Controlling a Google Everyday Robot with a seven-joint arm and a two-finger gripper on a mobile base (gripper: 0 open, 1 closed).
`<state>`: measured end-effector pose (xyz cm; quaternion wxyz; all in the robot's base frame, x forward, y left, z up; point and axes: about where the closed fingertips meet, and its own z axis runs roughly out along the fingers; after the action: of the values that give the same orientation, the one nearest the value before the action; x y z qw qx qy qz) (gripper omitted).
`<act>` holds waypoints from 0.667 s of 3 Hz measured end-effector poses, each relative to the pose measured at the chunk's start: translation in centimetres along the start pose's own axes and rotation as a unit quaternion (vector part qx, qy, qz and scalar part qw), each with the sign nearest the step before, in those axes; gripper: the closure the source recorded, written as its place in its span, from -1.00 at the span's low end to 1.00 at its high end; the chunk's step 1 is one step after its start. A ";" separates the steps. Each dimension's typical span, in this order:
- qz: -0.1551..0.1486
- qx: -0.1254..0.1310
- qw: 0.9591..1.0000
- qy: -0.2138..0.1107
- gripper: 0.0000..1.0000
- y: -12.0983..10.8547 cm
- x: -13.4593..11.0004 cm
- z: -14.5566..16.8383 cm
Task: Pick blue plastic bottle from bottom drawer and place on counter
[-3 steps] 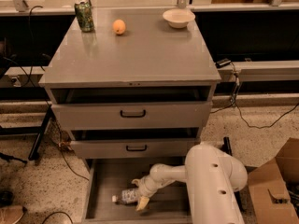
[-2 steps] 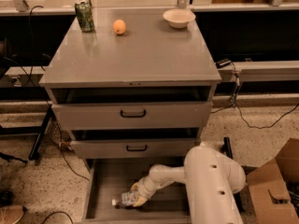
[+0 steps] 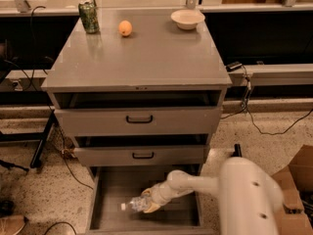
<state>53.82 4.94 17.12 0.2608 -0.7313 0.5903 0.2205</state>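
Grey bottom drawer (image 3: 115,187), open: I read the gripper (image 3: 147,203) inside it, clamped on the bottle (image 3: 134,204), which lies sideways, cap pointing left. Beyond, the counter (image 3: 142,58) carries a can (image 3: 89,17), orange (image 3: 125,28) and bowl (image 3: 188,18).

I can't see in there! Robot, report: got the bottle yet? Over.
Gripper low in the bottom drawer, against the bottle. Bottle on its side, white cap showing. Can, orange and bowl at the back of the counter.
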 end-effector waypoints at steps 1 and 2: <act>-0.022 0.056 0.998 -0.012 1.00 1.0 -2.1 -12.7; -0.033 0.101 0.994 0.005 1.00 1.5 -2.8 -23.1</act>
<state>52.11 -8.03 36.40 0.3374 -0.7216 0.5864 0.1470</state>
